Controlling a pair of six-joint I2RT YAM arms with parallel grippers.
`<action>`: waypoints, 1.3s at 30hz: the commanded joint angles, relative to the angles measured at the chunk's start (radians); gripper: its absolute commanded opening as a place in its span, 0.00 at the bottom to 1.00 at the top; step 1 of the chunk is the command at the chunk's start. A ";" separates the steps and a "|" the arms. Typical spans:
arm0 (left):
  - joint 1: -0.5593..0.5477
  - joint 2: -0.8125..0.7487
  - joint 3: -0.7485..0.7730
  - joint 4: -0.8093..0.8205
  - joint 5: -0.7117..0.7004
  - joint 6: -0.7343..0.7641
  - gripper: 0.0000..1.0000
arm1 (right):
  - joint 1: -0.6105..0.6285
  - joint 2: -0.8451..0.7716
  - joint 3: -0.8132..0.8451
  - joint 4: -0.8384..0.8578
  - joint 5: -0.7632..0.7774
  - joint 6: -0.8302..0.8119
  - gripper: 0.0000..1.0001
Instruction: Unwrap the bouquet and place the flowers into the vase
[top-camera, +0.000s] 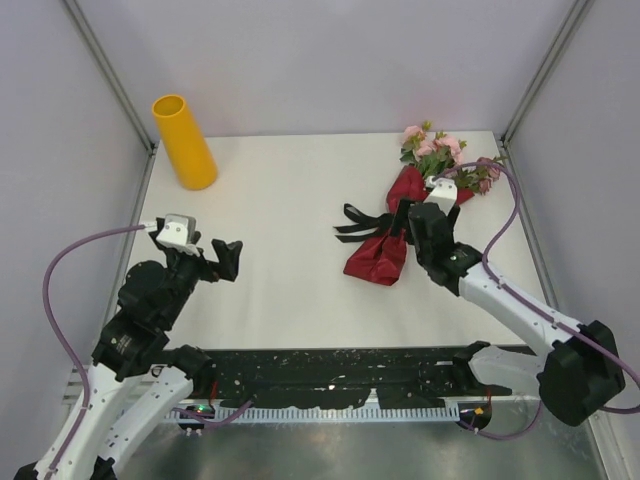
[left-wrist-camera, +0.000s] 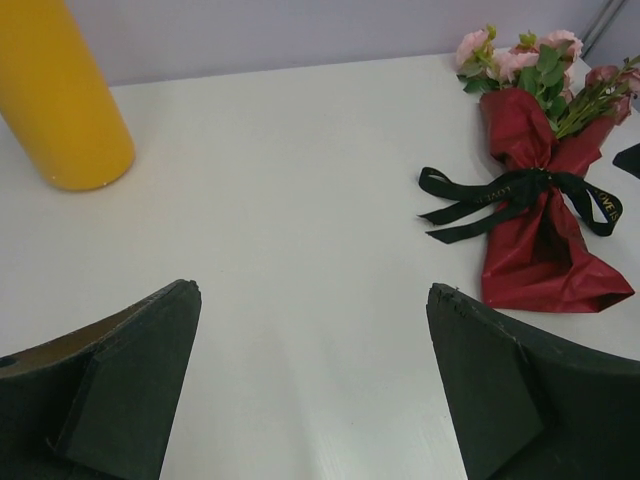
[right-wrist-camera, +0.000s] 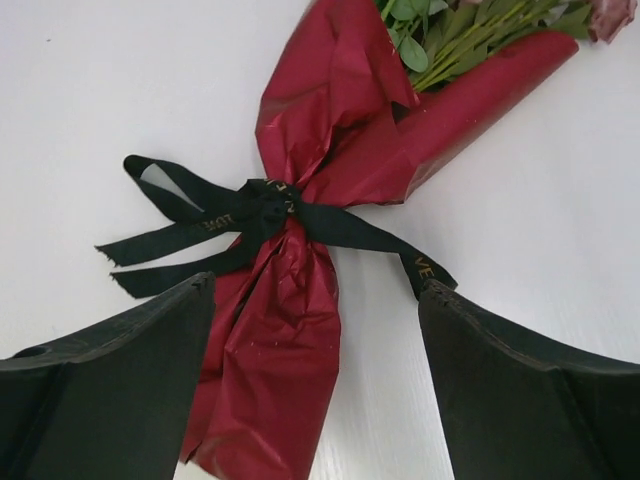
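Flat on the white tabletop (left-wrist-camera: 300, 150), right of centre, heads toward the far edge: a bouquet (top-camera: 385, 250) of pink and mauve flowers (top-camera: 432, 147) in crinkled dark red wrapping paper (right-wrist-camera: 290, 340), cinched at the waist by a thin black ribbon (right-wrist-camera: 262, 207) tied in a bow. Well apart from the tall yellow-orange cylindrical vase (top-camera: 183, 140) standing upright at the far left corner. Likely light and limp; thin paper prone to creasing and sliding, slender stems and petals easily crushed, so best left unsqueezed. Probably best taken at a loose ribbon tail, away from the knot, to pull the bow undone. Black two-finger right gripper (right-wrist-camera: 315, 290) poised over the lower wrap with fingers spread wide, clasping nothing; black left gripper (left-wrist-camera: 315, 290) likewise spread and empty, over bare tabletop on the left side
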 joint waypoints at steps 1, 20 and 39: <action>0.002 0.006 0.020 -0.037 0.019 -0.043 1.00 | -0.110 0.103 0.083 0.055 -0.201 0.061 0.84; 0.002 -0.013 -0.025 -0.027 0.066 -0.072 1.00 | -0.298 0.487 0.291 -0.032 -0.273 0.259 0.79; 0.002 -0.007 -0.022 -0.037 0.065 -0.069 1.00 | -0.305 0.590 0.233 0.116 -0.471 0.247 0.79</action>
